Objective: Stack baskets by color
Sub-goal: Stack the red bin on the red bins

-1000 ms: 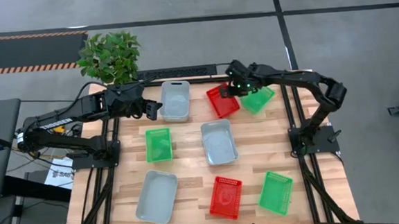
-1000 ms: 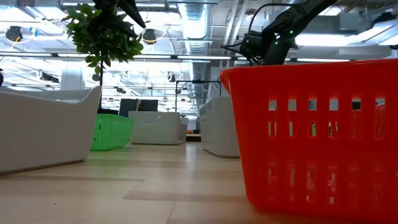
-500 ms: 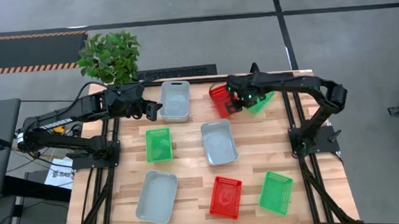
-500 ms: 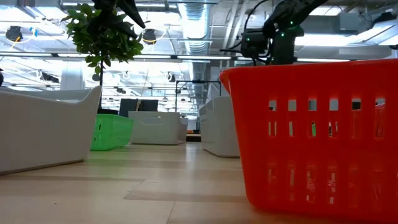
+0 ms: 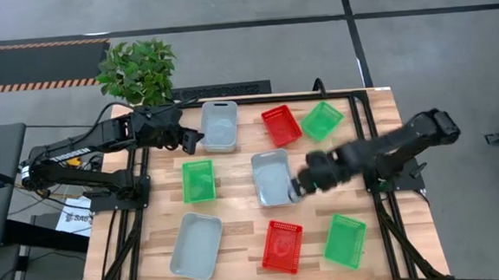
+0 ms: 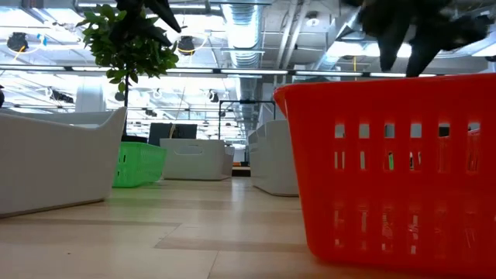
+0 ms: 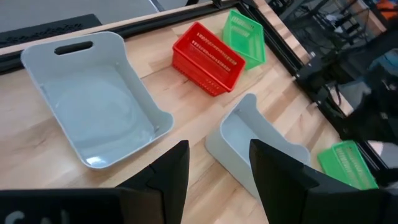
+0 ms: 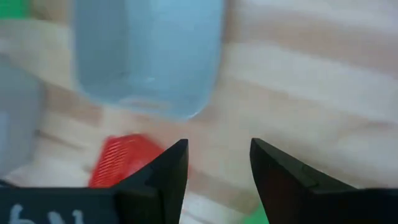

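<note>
Right pincer open, empty, beside centre grey basket.

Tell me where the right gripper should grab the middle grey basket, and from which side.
Grip the middle grey basket by its thin right-hand long wall, coming from above. It lies flat and open-topped, and the open right gripper hovers beside that edge.

Both arms are dark, nearly black, built of slim tubular links with chunkier joint housings. The left arm carries white lettering along one link and thin black cables beside it. The right arm is blurred, so its details are hard to read. Each wrist ends in two flat, dark fingers.
</note>
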Available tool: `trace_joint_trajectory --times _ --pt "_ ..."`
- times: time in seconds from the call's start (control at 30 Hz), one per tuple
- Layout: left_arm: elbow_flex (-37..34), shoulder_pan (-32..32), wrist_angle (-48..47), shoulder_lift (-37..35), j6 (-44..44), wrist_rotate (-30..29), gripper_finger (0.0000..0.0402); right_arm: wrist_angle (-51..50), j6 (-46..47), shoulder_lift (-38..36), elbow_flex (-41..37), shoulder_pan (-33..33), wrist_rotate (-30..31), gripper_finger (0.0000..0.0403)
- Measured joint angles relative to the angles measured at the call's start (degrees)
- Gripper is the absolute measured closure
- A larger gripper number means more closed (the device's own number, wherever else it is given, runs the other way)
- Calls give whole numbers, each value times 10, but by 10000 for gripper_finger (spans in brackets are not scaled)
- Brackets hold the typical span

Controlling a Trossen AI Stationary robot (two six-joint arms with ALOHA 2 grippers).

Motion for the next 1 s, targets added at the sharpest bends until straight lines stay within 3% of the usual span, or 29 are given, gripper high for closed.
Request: trace_joint_trajectory --times 0.2,0.4,0.7,1.0 --pt "0 0 2 0 3 5 246 109 181 82 0 125 16 211" --pt "0 0 3 0 18 15 246 227 275 158 0 180 16 211" --pt "0 0 3 0 26 15 246 283 326 230 0 200 15 217" --pt "0 0 3 0 33 15 246 281 299 234 0 181 17 229"
